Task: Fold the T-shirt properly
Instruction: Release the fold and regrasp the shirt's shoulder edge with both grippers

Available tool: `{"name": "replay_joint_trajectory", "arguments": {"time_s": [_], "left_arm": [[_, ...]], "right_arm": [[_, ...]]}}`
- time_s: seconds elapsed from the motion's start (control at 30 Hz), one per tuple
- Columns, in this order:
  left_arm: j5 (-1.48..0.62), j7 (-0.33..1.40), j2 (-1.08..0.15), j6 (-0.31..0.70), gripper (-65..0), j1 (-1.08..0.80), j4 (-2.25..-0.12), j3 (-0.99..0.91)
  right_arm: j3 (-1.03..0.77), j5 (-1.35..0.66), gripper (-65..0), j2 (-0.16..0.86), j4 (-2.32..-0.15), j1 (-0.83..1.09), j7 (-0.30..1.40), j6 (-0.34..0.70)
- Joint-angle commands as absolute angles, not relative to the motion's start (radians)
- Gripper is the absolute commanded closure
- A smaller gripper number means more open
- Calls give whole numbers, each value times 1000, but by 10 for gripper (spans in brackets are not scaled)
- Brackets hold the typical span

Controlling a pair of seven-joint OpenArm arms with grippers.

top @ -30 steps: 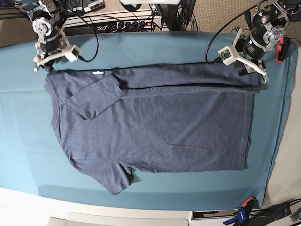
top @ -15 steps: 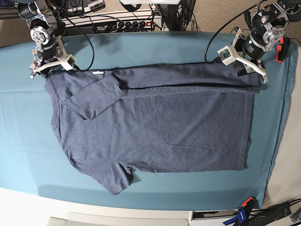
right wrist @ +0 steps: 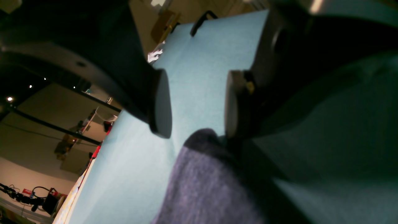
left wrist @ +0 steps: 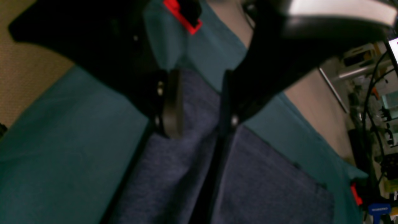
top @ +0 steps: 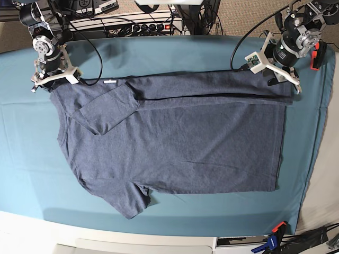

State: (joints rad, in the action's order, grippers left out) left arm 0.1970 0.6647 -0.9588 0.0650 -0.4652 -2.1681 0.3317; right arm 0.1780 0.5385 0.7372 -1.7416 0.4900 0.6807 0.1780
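The navy T-shirt [top: 175, 143] lies flat on the teal cloth, collar toward the left. Its far edge is folded down in a long strip [top: 212, 84], and one sleeve [top: 106, 108] is folded onto the chest. My left gripper [top: 282, 83] hovers at the strip's right end. In the left wrist view it [left wrist: 200, 105] is open, with T-shirt fabric [left wrist: 174, 174] showing between and below the pads. My right gripper [top: 51, 81] sits just off the shoulder corner at far left. In the right wrist view it [right wrist: 196, 102] is open, above the T-shirt's corner [right wrist: 202, 174].
The teal cloth [top: 159, 53] covers most of the table. Cables and a power strip [top: 132, 24] run along the back. A red clamp [top: 316, 55] sits at the far right, with more clamps [top: 273, 238] at the front right corner.
My right gripper has drifted left and slightly toward the front, off the shoulder corner. The left gripper and the T-shirt have not moved.
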Motion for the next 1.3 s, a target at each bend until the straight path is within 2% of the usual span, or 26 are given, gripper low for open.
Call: {"name": "replay_joint_trajectory", "arguments": {"time_s": [0.0, 0.07, 0.13, 0.17, 0.2, 0.3, 0.4, 0.5, 0.6, 0.87, 1.27], "left_arm": [[209, 656, -975, 54, -217, -462, -2183, 323], [209, 657, -975, 54, -217, -463, -2183, 323], [209, 657, -976, 54, -217, -463, -2183, 323], [209, 658, -976, 58, -217, -463, -2182, 323], [212, 659, -976, 87, -218, -463, -2182, 323], [247, 677, -976, 271, -236, -466, -2179, 323], [250, 681, -982, 335, -248, -471, -2172, 323], [272, 679, -993, 336, -248, -471, -2159, 323], [296, 654, -997, 282, -248, -471, -2121, 323], [323, 588, -994, 237, -248, -471, -2011, 325], [323, 503, -972, 225, -247, -469, -1952, 325]], "right_arm": [[170, 546, -257, 756, -1752, 485, 683, 169], [170, 546, -153, 756, -1752, 485, 682, 169], [170, 546, -8, 756, -1753, 485, 682, 169], [170, 546, 0, 756, -1753, 485, 682, 168], [170, 546, 0, 756, -1753, 485, 682, 168], [170, 546, 0, 756, -1753, 485, 681, 168], [170, 546, 0, 756, -1753, 485, 681, 168], [170, 546, 0, 756, -1753, 485, 679, 168], [170, 546, 0, 756, -1753, 485, 677, 168], [170, 546, 0, 756, -1753, 485, 676, 168], [170, 546, 0, 756, -1753, 485, 657, 167]]}}
